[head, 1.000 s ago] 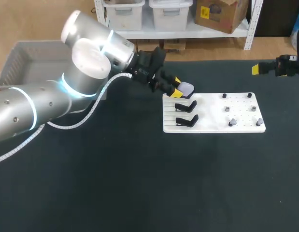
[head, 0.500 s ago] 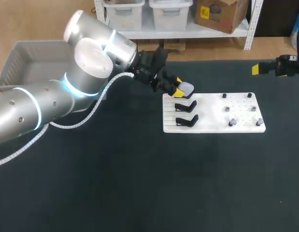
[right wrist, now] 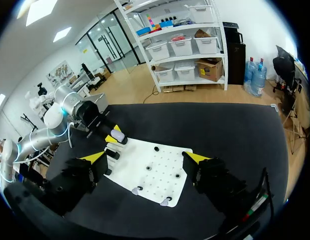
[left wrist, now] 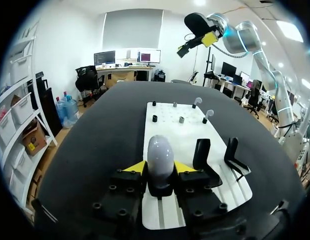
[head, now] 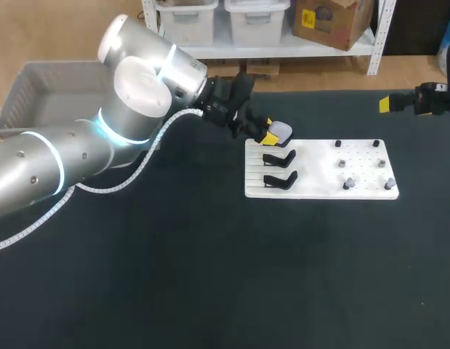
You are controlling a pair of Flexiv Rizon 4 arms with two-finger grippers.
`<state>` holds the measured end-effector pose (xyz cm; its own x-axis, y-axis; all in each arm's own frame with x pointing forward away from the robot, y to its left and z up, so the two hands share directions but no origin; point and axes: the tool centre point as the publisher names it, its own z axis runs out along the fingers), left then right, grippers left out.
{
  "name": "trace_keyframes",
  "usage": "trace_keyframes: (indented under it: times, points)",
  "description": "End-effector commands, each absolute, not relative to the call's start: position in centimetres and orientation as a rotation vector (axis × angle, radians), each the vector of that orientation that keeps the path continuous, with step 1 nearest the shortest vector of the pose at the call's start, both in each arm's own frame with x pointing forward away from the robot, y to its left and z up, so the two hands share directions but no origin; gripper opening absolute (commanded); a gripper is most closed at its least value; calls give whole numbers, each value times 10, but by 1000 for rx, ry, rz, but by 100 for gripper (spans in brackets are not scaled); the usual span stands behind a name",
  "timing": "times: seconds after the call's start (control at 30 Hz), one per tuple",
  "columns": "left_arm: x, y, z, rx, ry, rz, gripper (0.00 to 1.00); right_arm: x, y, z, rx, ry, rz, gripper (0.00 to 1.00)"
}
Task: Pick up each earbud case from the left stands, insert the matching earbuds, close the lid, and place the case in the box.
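A pale grey earbud case [head: 282, 131] [left wrist: 160, 152] sits on the farthest stand at the left end of the white board [head: 319, 190]. My left gripper [head: 274, 135] [left wrist: 161, 171] is shut on it, a yellow tip pressing each side. The case is still low, at the stand. Two black stands [head: 280, 158] [head: 281, 180] nearer the front are bare. Small pale earbuds [head: 348, 185] [head: 389, 184] rest on pegs at the board's right end. My right gripper [head: 388, 104] [right wrist: 147, 160] hangs open and empty near the table's back right, well away from the board.
A grey box [head: 35, 87] stands at the table's back left, behind my left arm. Several short dark pegs [head: 337, 144] stick up from the right half of the board. The board lies on dark table cloth [head: 210, 276].
My left gripper's fingers have closed in from both sides onto the earbud case and it is still low, at the stand. The right arm has not moved.
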<state>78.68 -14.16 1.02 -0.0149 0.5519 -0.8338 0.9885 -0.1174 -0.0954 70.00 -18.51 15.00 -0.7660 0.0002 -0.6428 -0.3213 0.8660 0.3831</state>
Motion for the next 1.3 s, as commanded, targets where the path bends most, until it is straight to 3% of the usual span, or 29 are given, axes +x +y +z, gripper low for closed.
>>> trace_keyframes:
  times: [0.03, 0.5, 0.57, 0.6, 0.63, 0.67, 0.8, 1.13, 1.23, 1.3]
  points:
    - [786, -140, 15, 1716, 1600, -1022, 1, 700, -185, 150, -231, 2374, 636, 100]
    - [772, -137, 10, 1706, 1610, -1026, 0, 700, -185, 150, -231, 2374, 636, 100]
    - [772, -137, 10, 1712, 1614, -1019, 32, 700, -185, 150, -231, 2374, 636, 100]
    - [773, -138, 10, 1711, 1617, -1015, 41, 700, -185, 150, -231, 2374, 636, 100]
    - [774, -138, 10, 1711, 1618, -1008, 69, 700, -185, 150, -231, 2374, 636, 100]
    - [774, -138, 11, 1712, 1617, -1001, 87, 700, -185, 150, -231, 2374, 636, 100]
    - [776, -139, 14, 1709, 1617, -985, 100, 700, -185, 150, -231, 2374, 636, 100]
    - [773, -133, 18, 1665, 1630, -971, 100, 700, -185, 150, -231, 2374, 636, 100]
    - [770, -131, 16, 1655, 1633, -971, 85, 700, -185, 150, -231, 2374, 636, 100]
    - [770, -131, 15, 1651, 1635, -974, 82, 700, -185, 150, -231, 2374, 636, 100]
